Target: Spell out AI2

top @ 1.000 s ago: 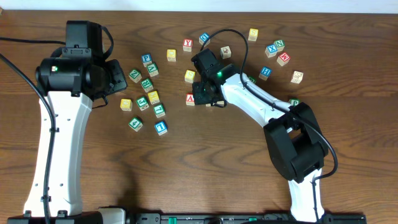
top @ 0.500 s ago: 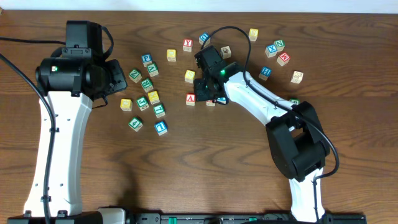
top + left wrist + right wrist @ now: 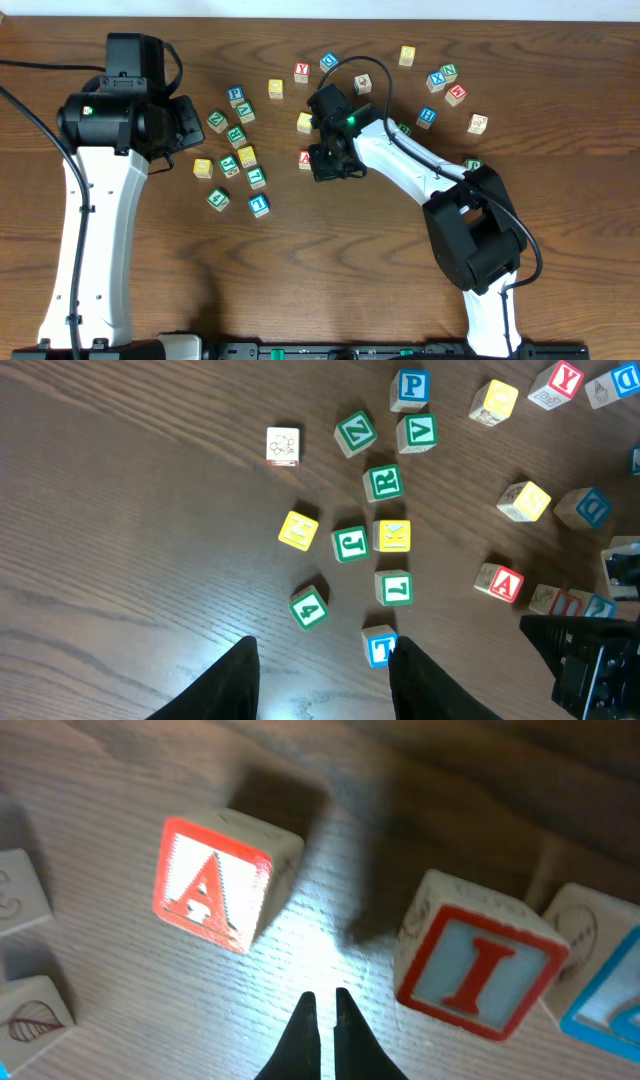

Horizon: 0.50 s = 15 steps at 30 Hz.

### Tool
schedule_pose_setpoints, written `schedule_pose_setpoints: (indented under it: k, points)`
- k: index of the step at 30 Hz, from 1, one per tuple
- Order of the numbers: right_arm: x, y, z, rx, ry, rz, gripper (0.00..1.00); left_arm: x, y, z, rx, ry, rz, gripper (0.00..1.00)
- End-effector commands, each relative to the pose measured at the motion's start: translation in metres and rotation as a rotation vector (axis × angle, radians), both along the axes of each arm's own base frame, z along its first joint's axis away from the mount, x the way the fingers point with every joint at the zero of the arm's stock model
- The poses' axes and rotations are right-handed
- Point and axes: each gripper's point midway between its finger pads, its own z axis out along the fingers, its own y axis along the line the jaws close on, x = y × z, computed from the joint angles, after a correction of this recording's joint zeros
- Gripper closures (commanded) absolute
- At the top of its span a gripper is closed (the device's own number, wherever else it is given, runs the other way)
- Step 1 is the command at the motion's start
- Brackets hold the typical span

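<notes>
The red-edged A block (image 3: 215, 885) and the red-edged I block (image 3: 480, 970) lie on the wooden table a short gap apart. My right gripper (image 3: 322, 1005) is shut and empty, its tips low over the bare wood between them, touching neither. A blue-edged block (image 3: 610, 1010) sits just past the I, cut off by the frame, so its mark is unreadable. From overhead the A (image 3: 305, 159) shows beside the right gripper (image 3: 330, 162), which hides the I. My left gripper (image 3: 322, 660) is open and empty above the table; the A (image 3: 499, 582) lies far to its right.
A cluster of green and yellow blocks (image 3: 237, 150) lies left of centre, with a blue-edged block (image 3: 381, 649) by my left gripper's right finger. The Y block (image 3: 301, 72) and more blocks (image 3: 437, 80) are spread along the far side. Two letter blocks (image 3: 20, 895) sit left of the A.
My right gripper has swung back towards the front left and now partly covers the spot beside the A. The left arm and the blocks have not moved.
</notes>
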Motion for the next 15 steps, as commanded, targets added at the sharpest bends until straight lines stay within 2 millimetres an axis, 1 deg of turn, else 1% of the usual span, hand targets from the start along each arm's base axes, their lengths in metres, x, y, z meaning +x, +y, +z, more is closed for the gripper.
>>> schedule_pose_setpoints:
  k: [1, 6, 11, 15]
  points:
    - [0.002, -0.008, 0.006, -0.044, -0.035, -0.009, 0.98, 0.002, 0.004, 0.004, 0.015, -0.008, 0.002, 0.58]
    - [0.004, -0.019, 0.004, -0.1, -0.048, -0.033, 0.99, 0.002, 0.004, 0.004, 0.015, -0.008, 0.002, 0.58]
    - [0.005, -0.02, 0.004, -0.109, -0.052, -0.034, 0.99, 0.002, 0.004, 0.004, 0.015, -0.008, 0.002, 0.59]
    - [0.009, -0.026, 0.004, -0.14, -0.075, -0.043, 0.98, 0.002, 0.004, 0.004, 0.015, -0.008, 0.002, 0.59]
